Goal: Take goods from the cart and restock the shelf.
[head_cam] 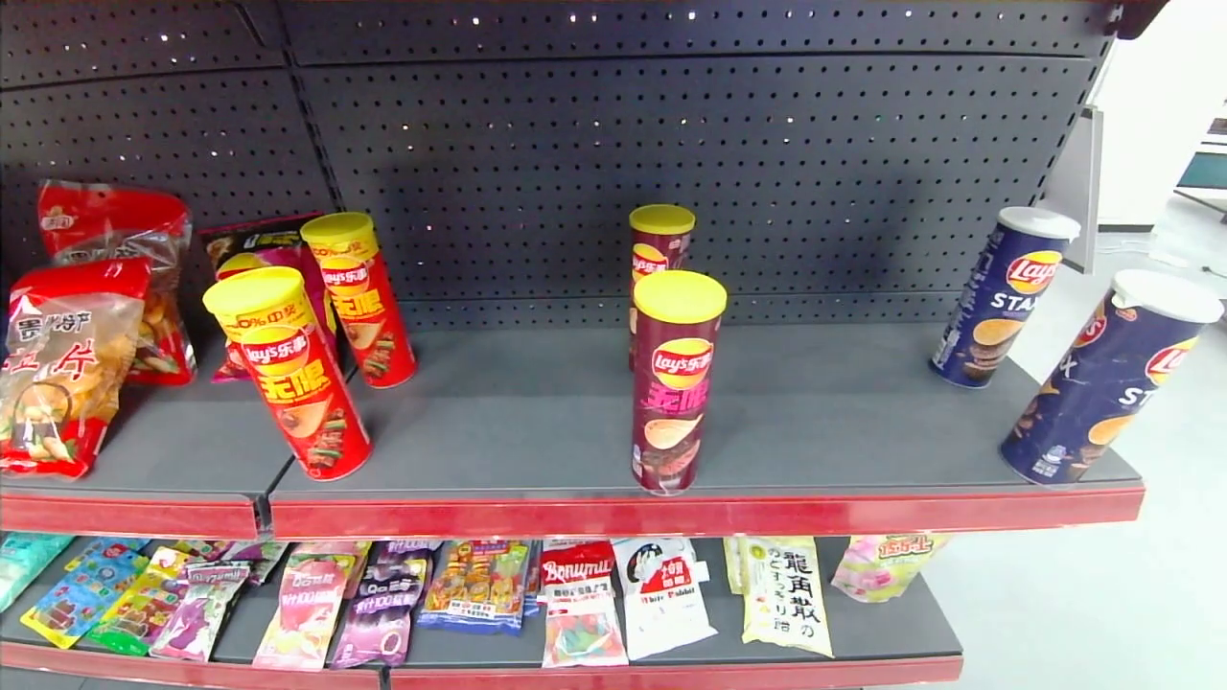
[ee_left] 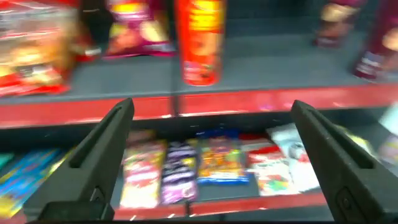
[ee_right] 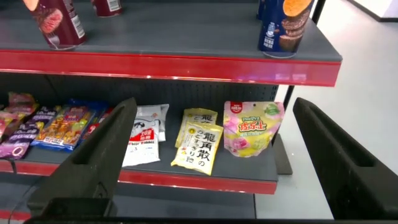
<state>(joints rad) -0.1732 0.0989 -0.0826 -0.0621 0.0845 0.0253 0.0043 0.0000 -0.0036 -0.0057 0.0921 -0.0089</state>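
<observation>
Two grippers hang in front of the shelving, each with its fingers spread wide and nothing between them. The left gripper (ee_left: 211,107) faces the stretch below the red can (ee_left: 200,40). The right gripper (ee_right: 214,102) faces the right end, below the blue can (ee_right: 283,25).

Just past them, flat snack packets (head_cam: 585,604) lie in a row on the lower shelf (head_cam: 901,623). Above it is the upper shelf (head_cam: 518,402), a flat grey board with a red front lip. On it, from left to right, are crisp bags (head_cam: 67,364), two red cans, two maroon cans with the front maroon can (head_cam: 674,383) near the lip, and two blue cans at the right end. All the cans stand upright, long axis vertical.

Bare board lies between the red and maroon cans, and a wider stretch between the maroon and blue cans. The left arm is nearer the first gap, the right arm nearer the second.

Behind the cans rises a dark pegboard (head_cam: 671,144). Pale open floor (head_cam: 1102,594) lies to the right. With both grippers empty, the next move likely means turning away from the shelf to fetch goods from the cart.
</observation>
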